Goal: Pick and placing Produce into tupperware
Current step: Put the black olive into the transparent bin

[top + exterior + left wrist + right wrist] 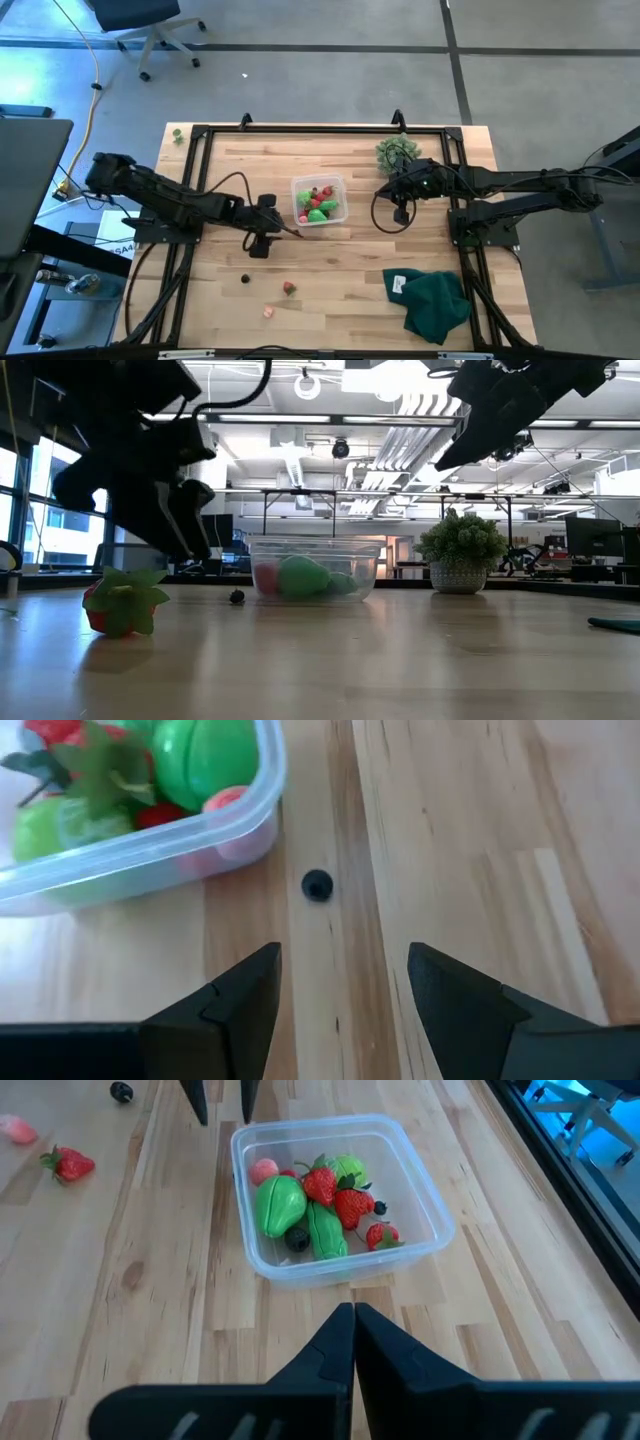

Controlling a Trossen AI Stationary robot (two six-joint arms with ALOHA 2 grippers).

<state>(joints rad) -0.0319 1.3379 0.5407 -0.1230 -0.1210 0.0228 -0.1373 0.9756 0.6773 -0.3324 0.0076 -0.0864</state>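
The clear square tupperware sits mid-table, holding strawberries, green pieces and dark berries. Loose on the wood are one dark berry beside the container's corner, a strawberry and a pink piece. My left gripper hangs open just above the table, near-left of the tupperware, with the dark berry ahead of its fingers. My right gripper is shut and empty, held above the table to the right of the container.
A spiky grey-green potted bush stands at the far edge, right of the tupperware. A dark green cloth lies crumpled at the near right. Black frame rails border the table. Bare wood lies between the container and the near edge.
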